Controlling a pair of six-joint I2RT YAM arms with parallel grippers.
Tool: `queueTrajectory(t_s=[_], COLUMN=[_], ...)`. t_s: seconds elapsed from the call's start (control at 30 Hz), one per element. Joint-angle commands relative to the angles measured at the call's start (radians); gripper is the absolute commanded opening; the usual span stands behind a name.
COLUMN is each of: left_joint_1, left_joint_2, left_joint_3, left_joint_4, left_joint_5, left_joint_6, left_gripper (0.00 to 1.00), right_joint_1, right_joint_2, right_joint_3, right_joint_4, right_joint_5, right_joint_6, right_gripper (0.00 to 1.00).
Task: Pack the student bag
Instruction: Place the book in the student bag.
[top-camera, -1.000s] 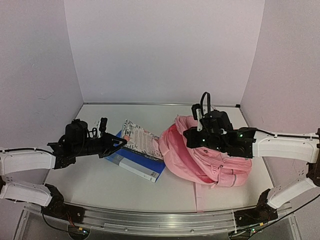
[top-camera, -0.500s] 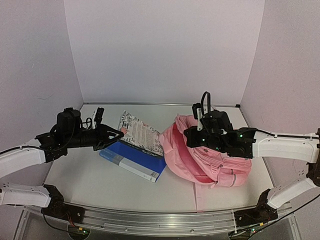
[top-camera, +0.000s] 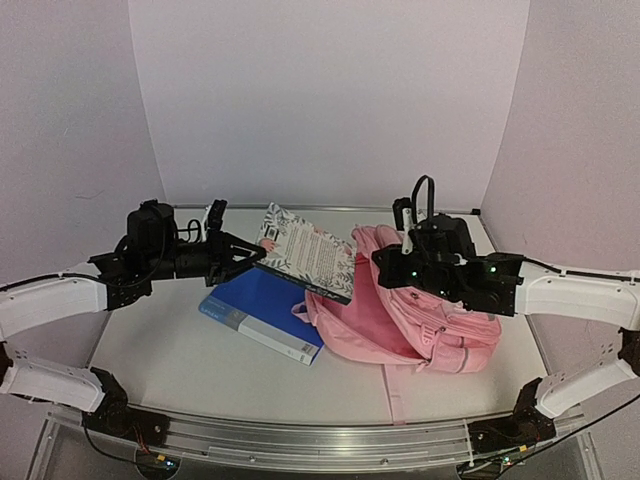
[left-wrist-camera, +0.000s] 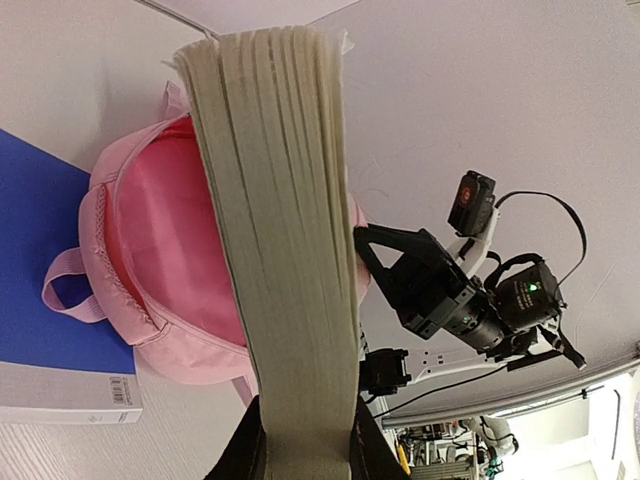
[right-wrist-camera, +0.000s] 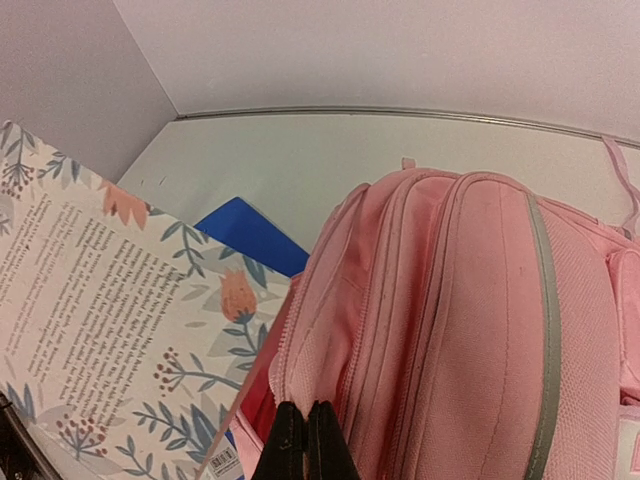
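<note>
Clamping a floral book, left gripper hovers beside student bag; right gripper pinches its rim.

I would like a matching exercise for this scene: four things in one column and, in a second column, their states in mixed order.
Things:
1. floral book
2. blue book
3. student bag
4. right claw

States:
A. lies flat on the table
B. shut on the bag's rim
C. held in the air by the left claw
D. mouth open, pink lining showing

Pairs: 1-C, 2-A, 3-D, 4-B
</note>
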Motion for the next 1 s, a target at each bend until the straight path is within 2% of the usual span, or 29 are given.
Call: queueTrajectory(t_s=[0.0, 0.3, 0.47, 0.6, 0.77, 0.97], left_joint_1=[-0.016, -0.109, -0.146, -0.165, -0.224, -0.287], left_joint_2=[0.083, 0.341, 0.454, 0.554, 0.667, 0.813], left_joint_3=[0.018, 0.074, 0.146, 0.178, 0.264, 0.391], left_joint_4=[0.32, 0.546, 0.567, 0.669, 0.691, 0.6], left_joint_5=[0.056, 0.044, 0.014, 0.003, -0.054, -0.108], left_joint_6=[-0.08, -0.152, -0.137, -0.169, -0.145, -0.062], left_gripper=[0.0, 0.0, 0.0, 0.0, 0.0, 0.0], right_joint_1=[0.006, 0.006, 0.006, 0.006, 0.006, 0.007], right_joint_2=[-0.115, -0.132, -0.121, -0.106, -0.09, -0.105], right_joint_3=[0.094, 0.089, 0.086, 0.091, 0.085, 0.052], right_joint_4=[0.282, 0.393, 0.443, 0.468, 0.477, 0.478], right_joint_5=[-0.044, -0.176, -0.203, -0.219, -0.214, -0.19], right_joint_6=[0.014, 0.05, 0.061, 0.067, 0.065, 0.063], right_gripper=[0.0, 0.0, 0.0, 0.0, 0.0, 0.0])
